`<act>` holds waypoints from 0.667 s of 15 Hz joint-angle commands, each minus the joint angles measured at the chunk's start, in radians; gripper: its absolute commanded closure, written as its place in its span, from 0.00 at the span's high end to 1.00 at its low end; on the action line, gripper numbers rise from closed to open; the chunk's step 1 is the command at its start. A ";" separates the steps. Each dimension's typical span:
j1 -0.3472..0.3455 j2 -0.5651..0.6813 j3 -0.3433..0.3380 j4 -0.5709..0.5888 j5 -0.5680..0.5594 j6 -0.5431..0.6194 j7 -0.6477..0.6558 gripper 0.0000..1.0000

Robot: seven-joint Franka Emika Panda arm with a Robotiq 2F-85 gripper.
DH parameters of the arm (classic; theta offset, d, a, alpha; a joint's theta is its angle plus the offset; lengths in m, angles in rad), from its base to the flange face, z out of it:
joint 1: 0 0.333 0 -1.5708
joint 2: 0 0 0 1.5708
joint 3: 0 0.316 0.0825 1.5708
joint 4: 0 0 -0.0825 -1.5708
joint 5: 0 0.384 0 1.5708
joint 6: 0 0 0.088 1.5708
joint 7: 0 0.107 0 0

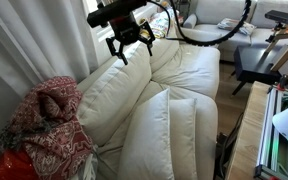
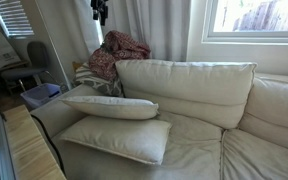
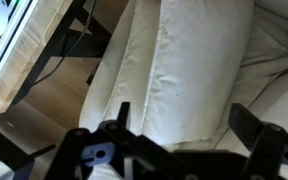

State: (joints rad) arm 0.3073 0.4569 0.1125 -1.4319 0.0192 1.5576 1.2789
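My gripper (image 1: 131,46) hangs open high above the cream sofa (image 1: 189,75), touching nothing. In an exterior view the gripper (image 2: 100,12) shows small and dark at the top, in front of the curtain. Two cream pillows lie stacked on the seat: the upper pillow (image 2: 112,106) on the lower pillow (image 2: 114,139). In the wrist view the gripper (image 3: 184,125) looks down on the upper pillow (image 3: 184,60), which shows between its two dark fingers (image 3: 252,125). Nothing is between them.
A red patterned blanket (image 1: 46,125) is heaped on the sofa's armrest, also the blanket (image 2: 116,52) beside the curtain. A wooden table (image 1: 259,120) stands along the sofa's front, with wooden floor (image 3: 54,100) between. A window (image 2: 254,18) is behind the sofa.
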 commanded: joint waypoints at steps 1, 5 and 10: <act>-0.025 -0.131 0.020 -0.113 0.004 -0.004 -0.202 1.00; -0.032 -0.217 0.029 -0.157 -0.001 -0.007 -0.428 1.00; -0.032 -0.292 0.032 -0.195 -0.011 -0.007 -0.592 1.00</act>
State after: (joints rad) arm 0.2919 0.2284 0.1300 -1.5634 0.0169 1.5533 0.7709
